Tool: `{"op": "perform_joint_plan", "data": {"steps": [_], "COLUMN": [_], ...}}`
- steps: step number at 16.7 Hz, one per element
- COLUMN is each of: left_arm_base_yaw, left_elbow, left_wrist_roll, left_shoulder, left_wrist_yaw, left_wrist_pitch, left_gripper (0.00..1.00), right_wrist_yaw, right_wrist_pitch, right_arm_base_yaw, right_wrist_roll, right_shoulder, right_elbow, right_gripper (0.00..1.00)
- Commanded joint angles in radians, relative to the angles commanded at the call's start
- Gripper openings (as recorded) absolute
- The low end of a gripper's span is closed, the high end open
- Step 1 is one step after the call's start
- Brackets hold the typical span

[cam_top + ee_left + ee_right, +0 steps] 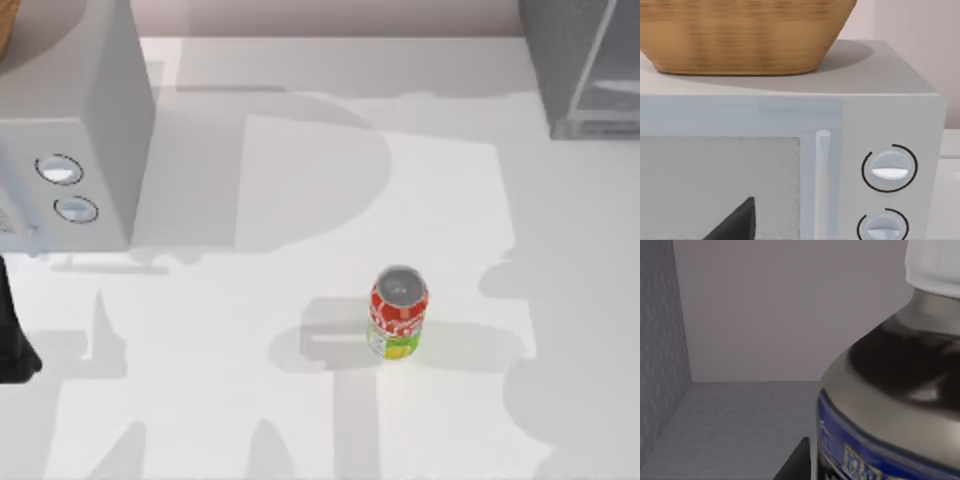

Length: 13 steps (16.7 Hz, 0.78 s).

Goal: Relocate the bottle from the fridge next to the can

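The bottle (890, 390) looms very close in the right wrist view: dark brown liquid, white cap, grey-and-blue label. It stands on the grey floor inside the fridge (740, 415). A dark part of my right gripper (795, 462) shows just beside the bottle. In the top view the fridge (580, 60) sits at the far right corner. The can (398, 312), red on top with a yellow-green lower band and silver lid, stands upright near the table's middle. My left arm (12, 340) is parked at the left edge.
A light-grey box with two round knobs (70, 130) stands at the far left, and a wicker basket (740, 35) rests on top of it. My left gripper (735, 222) faces the front of this box.
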Motion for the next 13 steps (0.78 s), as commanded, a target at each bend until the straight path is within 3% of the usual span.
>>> {"op": "perform_joint_plan", "data": {"steps": [8, 13], "left_arm_base_yaw": [0.0, 0.0], "left_elbow": [0.0, 0.0], "left_wrist_roll": [0.0, 0.0], "left_shoulder": [0.0, 0.0], "left_wrist_yaw": [0.0, 0.0], "left_wrist_pitch": [0.0, 0.0], "left_gripper": [1.0, 1.0], "right_wrist_yaw": [0.033, 0.289], "right_wrist_pitch": [0.036, 0.206], "right_arm_base_yaw": [0.037, 0.298], "right_wrist_roll": [0.002, 0.003], "right_shoulder": [0.001, 0.03], "right_elbow": [-0.026, -0.157], "right_gripper": [0.0, 0.0]}}
